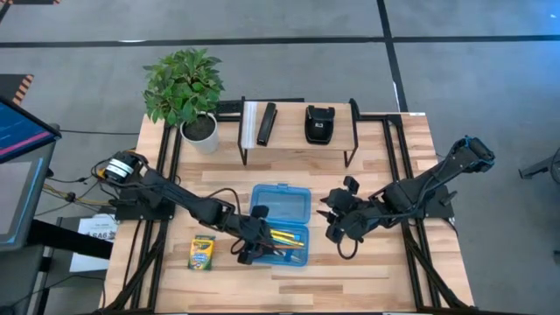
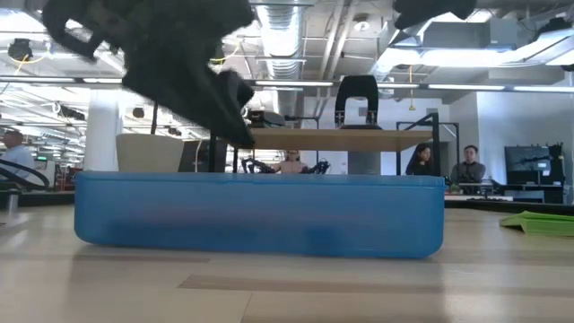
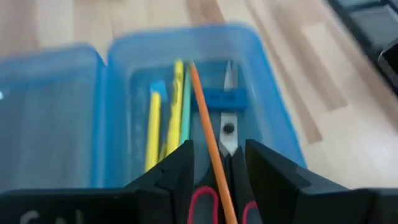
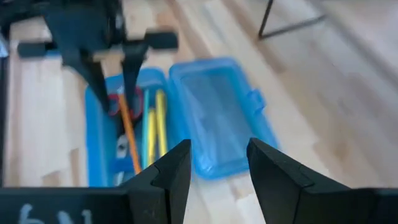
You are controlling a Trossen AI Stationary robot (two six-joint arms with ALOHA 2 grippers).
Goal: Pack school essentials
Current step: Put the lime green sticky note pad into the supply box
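On the left of the high view a green plant (image 1: 184, 83) in a white pot stands at the upper left of the table (image 1: 385, 271). Below it, near the lower left of the table, the crayon box (image 1: 202, 252) lies flat on the wood. It is not packed yet, I think.

Next to it, in the middle of the picture, is the blue case (image 1: 282, 203) with its lid open. The left gripper (image 1: 255, 248) is down over the lower left corner of the case. In the left wrist view its two dark fingers (image 3: 177, 177) stand a little apart, with the orange pencil (image 3: 208, 134) running between them. They are letting it go. Inside the case lie the yellow pencils (image 3: 153, 127), the red-handled scissors (image 3: 227, 124) and a small blue eraser (image 3: 224, 98). So a good part of the packing looks done.

Above the case, at the top middle, a little shelf (image 1: 297, 140) holds a black bar (image 1: 267, 124) and a black stapler (image 1: 319, 124).

Right of the case the right gripper (image 1: 336, 229) hangs over the bare wood, near the case but not touching it. Its fingers (image 4: 171, 174) are apart and hold nothing.

In the low view something flat and lime green (image 2: 538, 222) lies on the table at the far right. It may be the sticky-note pad, which is also left to pack. After that the lid needs closing.
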